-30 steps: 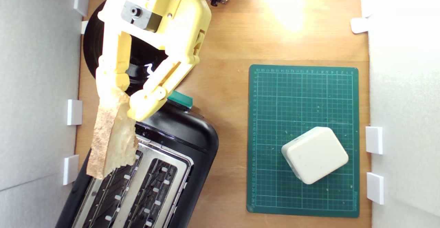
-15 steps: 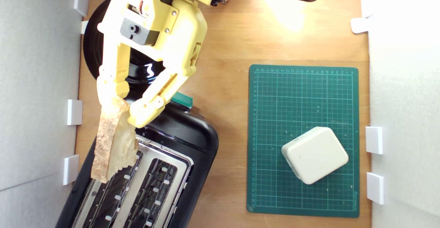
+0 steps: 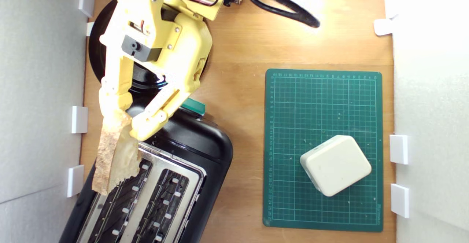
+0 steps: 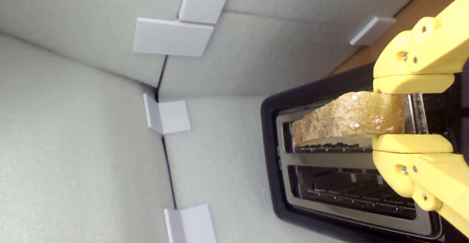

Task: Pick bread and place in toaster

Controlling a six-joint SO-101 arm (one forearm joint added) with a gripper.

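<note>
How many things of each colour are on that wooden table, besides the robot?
Black: 2, toaster and plate
Green: 1, cutting mat
White: 1, block
Tan: 1, bread, held by the end effector
Total: 5

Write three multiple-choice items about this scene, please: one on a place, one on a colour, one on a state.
1. Where is the white block?
A. on the green cutting mat
B. on the black plate
C. inside the toaster

2. What colour is the toaster's lever knob?
A. red
B. green
C. silver

3. What is the state of the gripper?
A. open and empty
B. shut on the bread
C. shut on the white block

Answers:
1. A, since the exterior view shows the block resting on the gridded mat.
2. B, since a green knob sticks out at the toaster's end beside the gripper.
3. B, since the wrist view shows the two yellow fingers pressing the slice from both sides above a slot.
</note>
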